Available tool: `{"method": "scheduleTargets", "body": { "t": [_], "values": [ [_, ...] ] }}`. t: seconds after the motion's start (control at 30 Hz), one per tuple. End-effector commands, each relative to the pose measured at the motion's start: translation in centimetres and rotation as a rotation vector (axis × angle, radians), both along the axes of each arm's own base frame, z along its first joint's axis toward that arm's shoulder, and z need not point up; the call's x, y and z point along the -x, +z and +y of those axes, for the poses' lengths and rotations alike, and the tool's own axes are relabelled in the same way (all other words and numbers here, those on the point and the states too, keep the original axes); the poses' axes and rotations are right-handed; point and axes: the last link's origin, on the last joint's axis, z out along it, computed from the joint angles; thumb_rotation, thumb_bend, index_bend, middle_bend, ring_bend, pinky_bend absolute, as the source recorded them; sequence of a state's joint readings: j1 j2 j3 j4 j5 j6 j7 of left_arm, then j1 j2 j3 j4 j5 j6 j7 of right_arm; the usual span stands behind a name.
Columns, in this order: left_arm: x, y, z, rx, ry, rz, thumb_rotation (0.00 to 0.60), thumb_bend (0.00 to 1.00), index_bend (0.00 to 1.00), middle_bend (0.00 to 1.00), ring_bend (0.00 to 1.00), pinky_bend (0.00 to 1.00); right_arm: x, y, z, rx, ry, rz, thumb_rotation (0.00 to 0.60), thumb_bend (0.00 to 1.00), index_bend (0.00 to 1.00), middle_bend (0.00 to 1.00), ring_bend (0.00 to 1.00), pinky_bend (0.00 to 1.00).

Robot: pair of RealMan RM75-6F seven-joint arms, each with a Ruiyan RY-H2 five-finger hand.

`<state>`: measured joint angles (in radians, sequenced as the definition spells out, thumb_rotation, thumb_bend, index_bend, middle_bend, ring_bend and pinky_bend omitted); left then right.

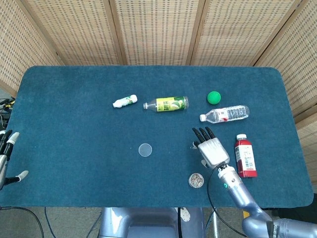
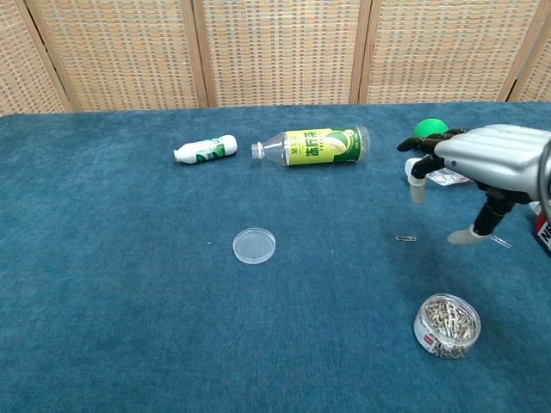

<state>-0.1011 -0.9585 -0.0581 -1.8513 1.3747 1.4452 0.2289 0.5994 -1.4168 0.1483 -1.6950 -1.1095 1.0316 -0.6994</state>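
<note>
My right hand [image 1: 210,147] [image 2: 482,159] hovers open above the table with its fingers spread and nothing in it. Just nearer than it stands a small round tub of paper clips [image 1: 197,180] [image 2: 446,325]. A loose paper clip [image 2: 405,238] lies on the cloth below the hand. The tub's clear round lid [image 1: 145,149] [image 2: 255,245] lies flat near the table's middle. At the far left edge of the head view my left hand [image 1: 6,157] is open and beside the table, holding nothing.
A red juice bottle [image 1: 244,155] lies right of the right hand. Farther back lie a clear water bottle [image 1: 225,114], a green ball [image 1: 213,97] [image 2: 425,127], a green-labelled bottle [image 1: 167,104] [image 2: 312,144] and a small white bottle [image 1: 125,101] [image 2: 206,149]. Wicker screens stand behind the blue table [image 1: 74,129].
</note>
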Motion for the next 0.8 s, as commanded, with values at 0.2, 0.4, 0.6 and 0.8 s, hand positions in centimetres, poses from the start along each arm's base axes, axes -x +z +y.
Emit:
{"method": "scheduleTargets", "body": {
  "t": [0.2, 0.4, 0.6, 0.8],
  "values": [
    [0.4, 0.1, 0.5, -0.003, 0.020, -0.002, 0.600, 0.00, 0.00, 0.00, 0.00, 0.00, 0.5, -3.1, -4.2, -0.006, -0.156, -0.050, 0.600, 0.22, 0.47, 0.00, 0.00, 0.00],
    [0.6, 0.1, 0.8, -0.001, 0.032, -0.003, 0.600, 0.00, 0.00, 0.00, 0.00, 0.00, 1.1, -3.8, -5.2, 0.004, -0.184, -0.050, 0.600, 0.32, 0.51, 0.00, 0.00, 0.00],
    [0.6, -0.1, 0.9, 0.006, 0.035, 0.000, 0.600, 0.00, 0.00, 0.00, 0.00, 0.00, 0.7, -4.3, -5.3, -0.006, -0.185, -0.066, 0.600, 0.33, 0.51, 0.00, 0.00, 0.00],
    [0.7, -0.2, 0.9, 0.007, 0.036, 0.003, 0.600, 0.00, 0.00, 0.00, 0.00, 0.00, 0.9, -5.4, -5.2, -0.011, -0.195, -0.045, 0.600, 0.33, 0.51, 0.00, 0.00, 0.00]
  ]
}}
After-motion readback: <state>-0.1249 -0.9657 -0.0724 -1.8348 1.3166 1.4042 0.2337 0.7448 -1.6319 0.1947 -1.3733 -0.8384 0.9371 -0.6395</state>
